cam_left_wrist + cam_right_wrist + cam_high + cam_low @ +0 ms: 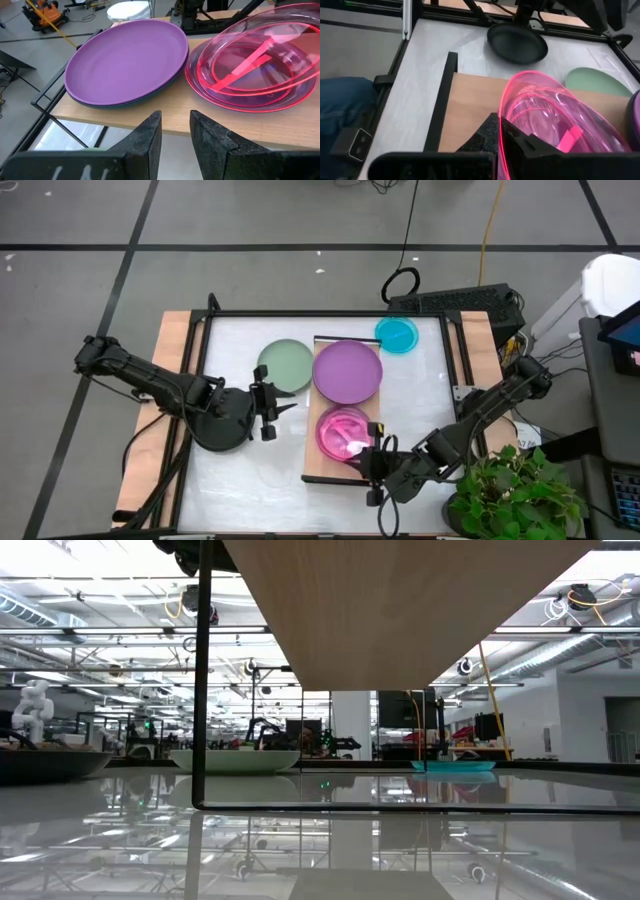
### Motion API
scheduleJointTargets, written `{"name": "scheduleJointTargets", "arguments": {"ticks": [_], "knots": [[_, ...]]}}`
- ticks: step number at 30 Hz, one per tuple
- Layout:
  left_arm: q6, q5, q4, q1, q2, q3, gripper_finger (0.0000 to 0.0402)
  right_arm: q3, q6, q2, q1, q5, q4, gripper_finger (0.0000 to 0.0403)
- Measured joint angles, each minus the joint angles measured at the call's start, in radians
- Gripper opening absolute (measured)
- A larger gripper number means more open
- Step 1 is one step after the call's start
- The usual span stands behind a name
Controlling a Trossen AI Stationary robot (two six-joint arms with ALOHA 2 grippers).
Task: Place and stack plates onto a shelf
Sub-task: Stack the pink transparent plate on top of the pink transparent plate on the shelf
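Right gripper (pixel 499 131) pinches tilted pink plate (pixel 555 120) over shelf (pixel 470 110); left gripper (pixel 175 132) slightly open, empty.

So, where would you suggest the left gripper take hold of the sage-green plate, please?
Probably by its upturned rim on the edge facing the left gripper, coming in from that side. The sage-green plate lies flat on the white table, so only the rim offers a hold, and its opposite edge sits close to the shelf and purple plate.
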Motion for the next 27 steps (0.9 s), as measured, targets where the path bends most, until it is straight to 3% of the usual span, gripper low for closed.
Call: {"name": "scheduleJointTargets", "arguments": {"ticks": [13, 23, 27], "knots": [[0.000, 0.000, 0.000, 0.000, 0.000, 0.000, 0.0108, -0.041, 0.011, 0.000, -0.011, 0.001, 0.020, 0.0007], [-0.015, 0.054, 0.000, 0.000, 0.000, 0.000, 0.0108, -0.076, 0.052, 0.000, -0.023, -0.003, 0.037, 0.0078], [-0.022, 0.096, 0.000, 0.000, 0.000, 0.000, 0.0108, -0.076, 0.052, -0.012, -0.023, -0.051, 0.066, 0.0107]]}}
